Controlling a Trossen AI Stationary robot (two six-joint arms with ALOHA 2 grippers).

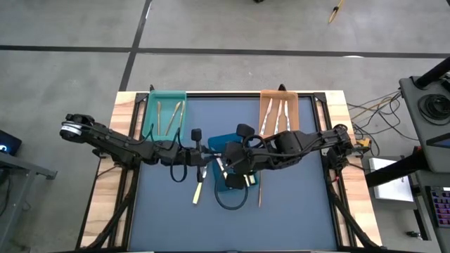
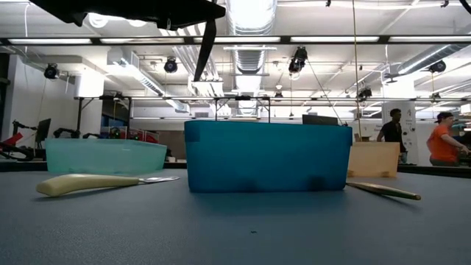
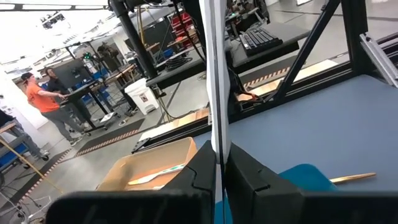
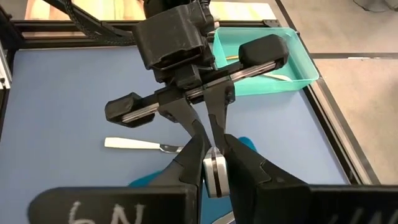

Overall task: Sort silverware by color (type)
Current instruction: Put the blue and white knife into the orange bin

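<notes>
Grippers meet over the blue tray at mid-table from above, left gripper and right gripper; a cream utensil lies left of it, a gold one right. At table level both flank the tray. Left wrist: fingers pinch a silvery utensil upright. Right wrist: fingers narrow on that utensil's other end.

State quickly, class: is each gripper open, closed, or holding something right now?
Left gripper: shut on a slim silvery utensil.
Right gripper: closed around the other end of the same utensil.
</notes>
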